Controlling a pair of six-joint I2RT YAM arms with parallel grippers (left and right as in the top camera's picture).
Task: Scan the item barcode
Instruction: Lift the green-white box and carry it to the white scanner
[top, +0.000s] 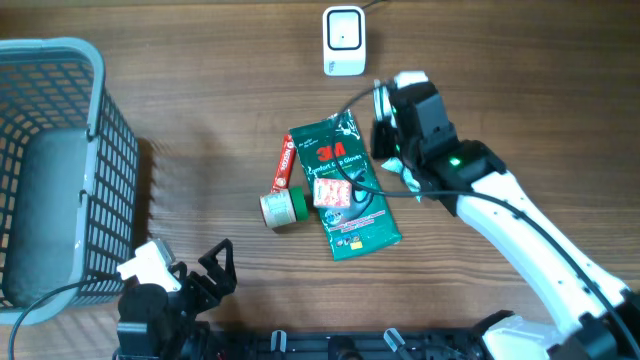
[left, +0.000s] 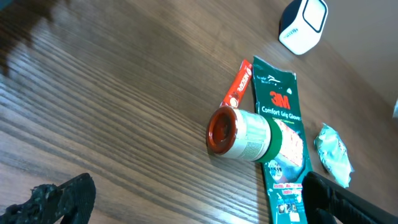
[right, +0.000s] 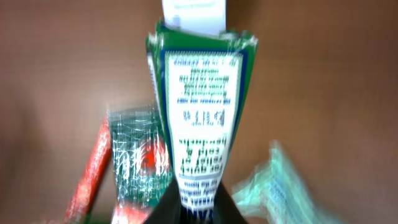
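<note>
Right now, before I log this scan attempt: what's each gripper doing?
Left gripper: open, holding nothing.
Right gripper: shut on the green packet, its white label facing the wrist camera.

Wood-grain tabletop (top: 200, 90) with a grey mesh basket (top: 100, 150) sitting at the left edge and a white scanner (top: 343, 40) at the far side. In the middle there's a green 3M gloves packet (top: 345, 225) lying flat, a red tube (top: 286, 163) along its left edge, a green-lidded jar (top: 283, 207) on its side, and a crumpled pale green wrapper (left: 333, 152) nearby.
</note>
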